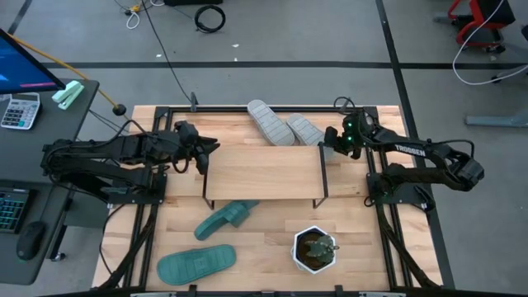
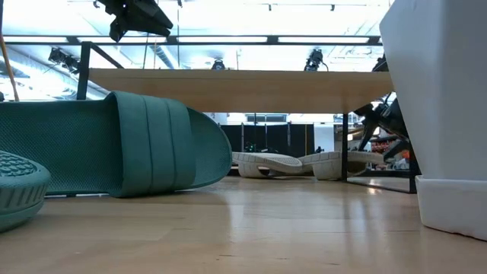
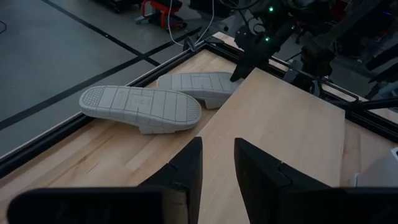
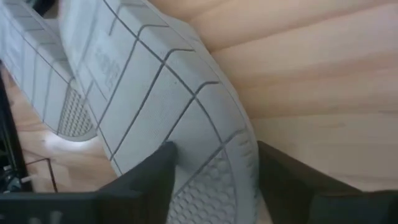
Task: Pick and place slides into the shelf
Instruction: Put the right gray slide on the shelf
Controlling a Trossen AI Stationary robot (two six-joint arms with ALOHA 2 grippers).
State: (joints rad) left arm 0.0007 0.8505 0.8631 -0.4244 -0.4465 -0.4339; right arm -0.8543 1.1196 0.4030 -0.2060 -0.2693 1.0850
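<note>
Two light grey slides lay sole-up on the tabletop just behind the shelf's far edge: one (image 1: 266, 122) farther from the right arm, and the other (image 1: 306, 129) beside it, partly overlapping it and nearer the right gripper. In the right wrist view the heel end of the nearer grey slide (image 4: 186, 124) sat directly between the right gripper's (image 4: 214, 180) two fingers, which stood apart on either side of it; whether the pads touched the rubber could not be told. In the high view the right gripper (image 1: 332, 147) was at the shelf's (image 1: 264, 169) far right corner.

Two teal-green slides lay on the near side of the shelf, well apart from both sets of fingers: one (image 1: 223, 219) partly tucked under the shelf's near edge, the other (image 1: 196, 263) farther forward on the tabletop (image 1: 371, 256).

The left gripper (image 1: 200, 157) hung at the shelf's left end, above the board level. In the left wrist view its fingers (image 3: 186, 171) were slightly apart with nothing between them, the board ahead and the grey slides beyond.

A white pot with a small plant (image 1: 315, 249) stood on the tabletop near the shelf's right front leg.
</note>
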